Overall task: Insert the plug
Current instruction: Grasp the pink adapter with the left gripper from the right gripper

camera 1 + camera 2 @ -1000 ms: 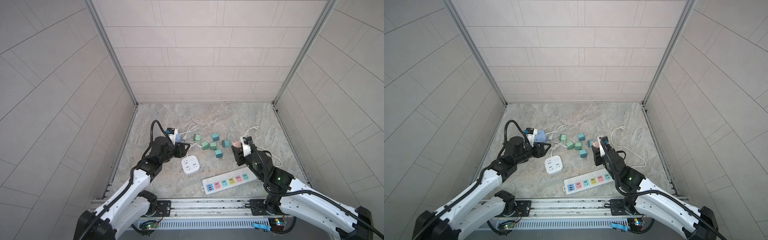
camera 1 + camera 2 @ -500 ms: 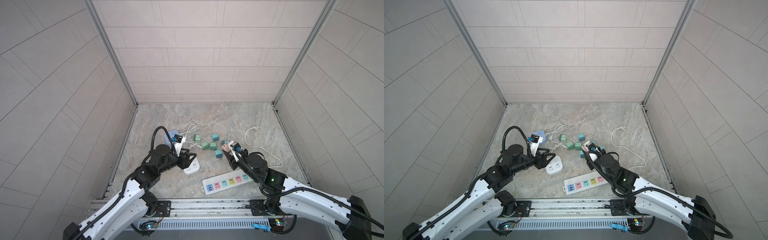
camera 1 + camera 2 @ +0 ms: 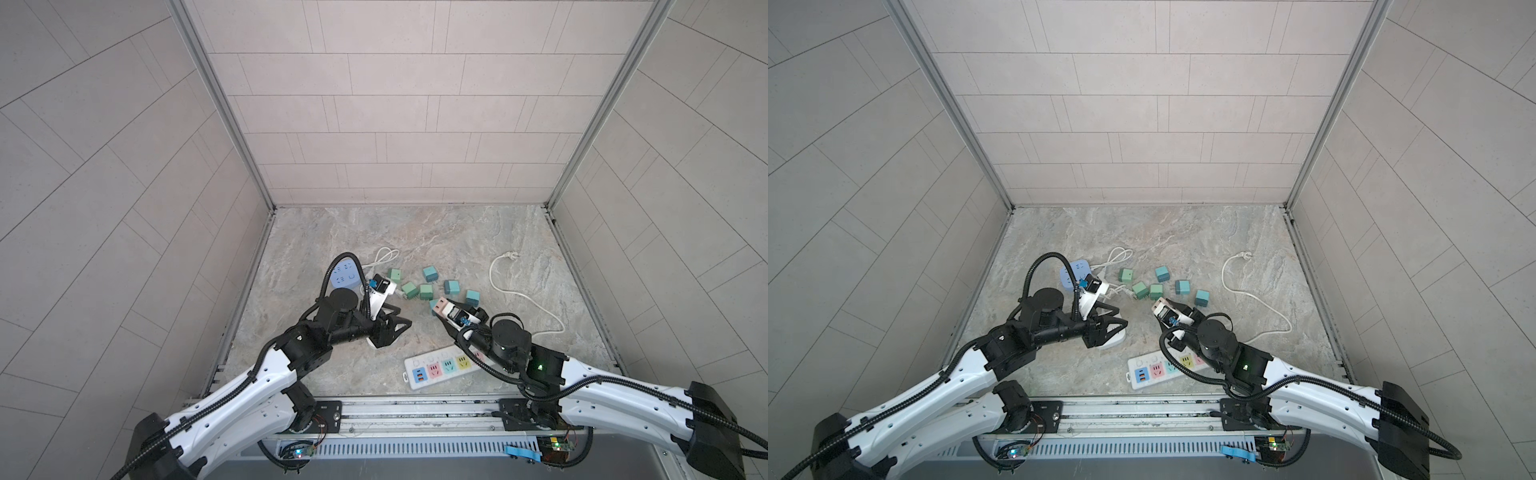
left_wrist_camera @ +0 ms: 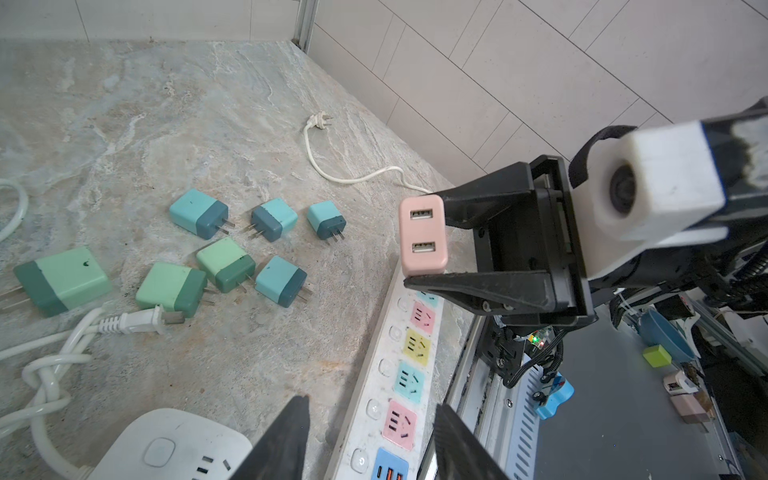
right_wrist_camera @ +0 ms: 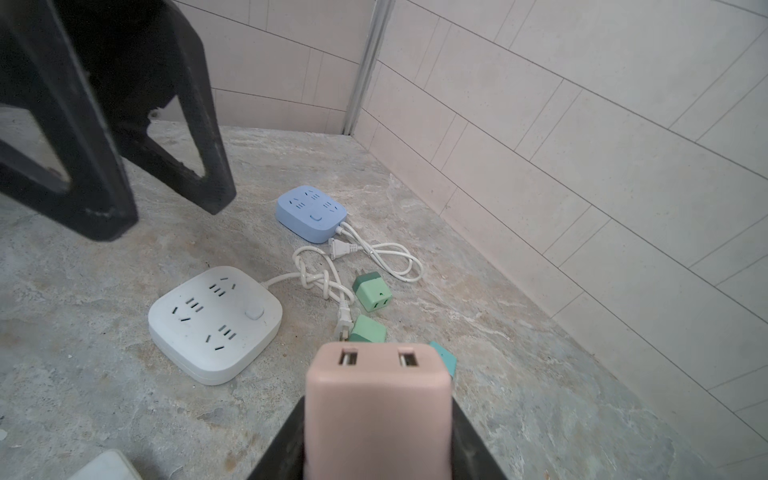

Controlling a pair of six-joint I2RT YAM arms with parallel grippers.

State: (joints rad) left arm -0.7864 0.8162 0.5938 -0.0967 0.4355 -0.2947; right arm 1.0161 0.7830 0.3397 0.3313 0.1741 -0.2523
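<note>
The pink plug (image 5: 376, 399) is clamped in the right hand (image 4: 422, 243), with its USB face directed toward the left hand (image 4: 370, 409). The left hand is presented partly open and empty, just opposite.

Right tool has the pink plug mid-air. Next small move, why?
Probably ease the open left tool toward the pink plug for a handover: the right tool holds it USB end outward, prongs out of sight, so it likely can't insert as gripped.
</note>
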